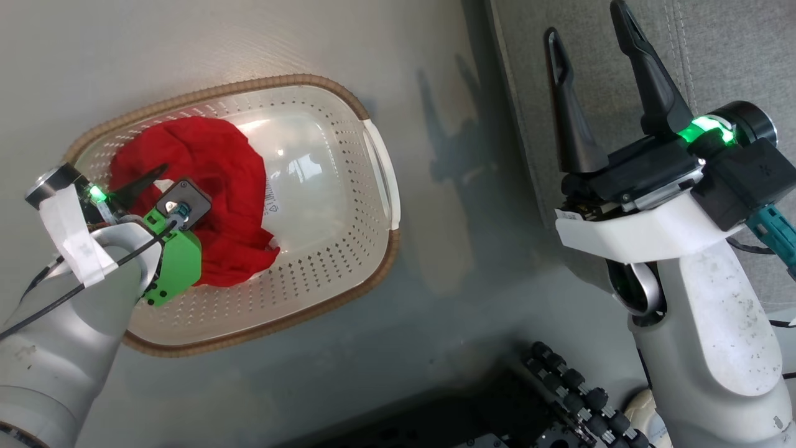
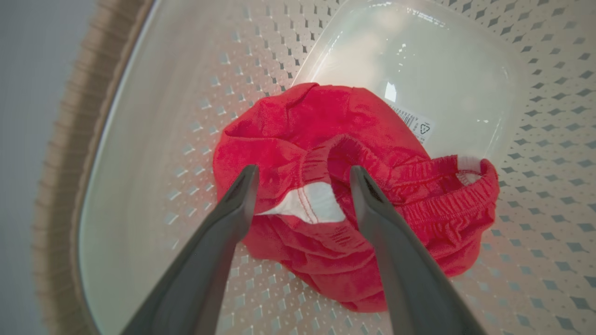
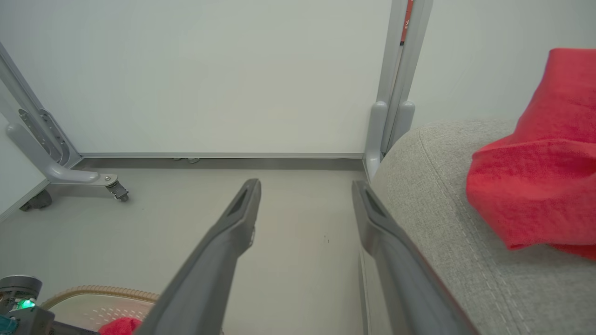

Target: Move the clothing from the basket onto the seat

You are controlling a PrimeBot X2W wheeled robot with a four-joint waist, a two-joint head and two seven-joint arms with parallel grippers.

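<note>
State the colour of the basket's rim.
Brown, woven-look; the rim shows best in the head view.

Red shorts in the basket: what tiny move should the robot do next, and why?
Probably dip the left pincer a little and shut it. It is open, astride the bunched shorts lying in the basket, so a close should catch cloth. A red garment lies on the seat.
</note>
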